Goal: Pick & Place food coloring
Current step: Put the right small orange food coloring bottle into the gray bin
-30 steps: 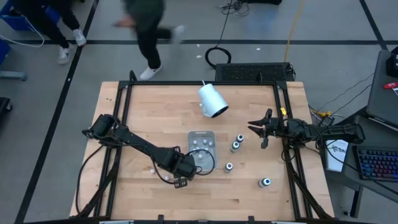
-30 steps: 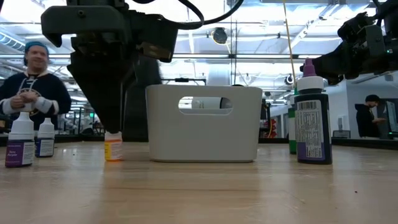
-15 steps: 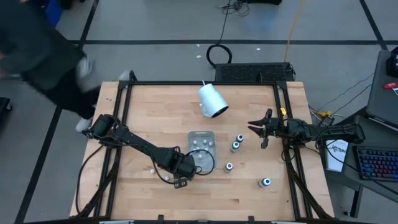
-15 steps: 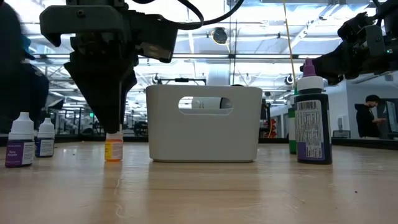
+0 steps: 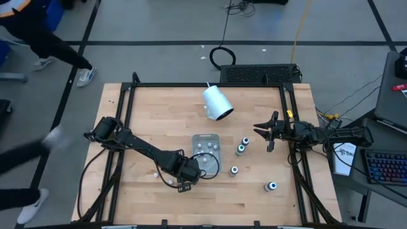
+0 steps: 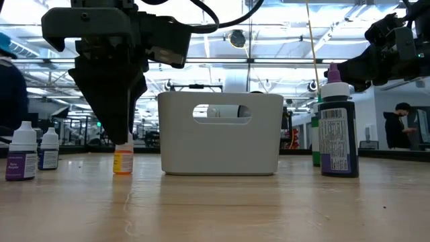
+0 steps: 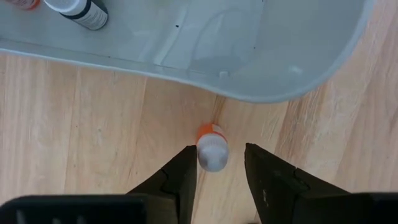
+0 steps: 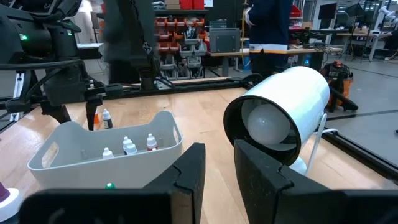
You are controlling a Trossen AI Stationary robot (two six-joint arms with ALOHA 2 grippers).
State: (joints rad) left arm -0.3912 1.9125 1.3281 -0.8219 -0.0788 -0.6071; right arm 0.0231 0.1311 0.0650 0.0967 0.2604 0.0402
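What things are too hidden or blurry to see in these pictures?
- Low view: the white bin wall hides the bottles inside.
- Low view: the left gripper covers the orange bottle top.
- High view: bottle colours too small.
- Left wrist view: the edge cuts off the bin.

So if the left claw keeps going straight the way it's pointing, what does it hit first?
Probably the small orange bottle standing between the left claw fingers, then the table. The white bin sits just beside that line.
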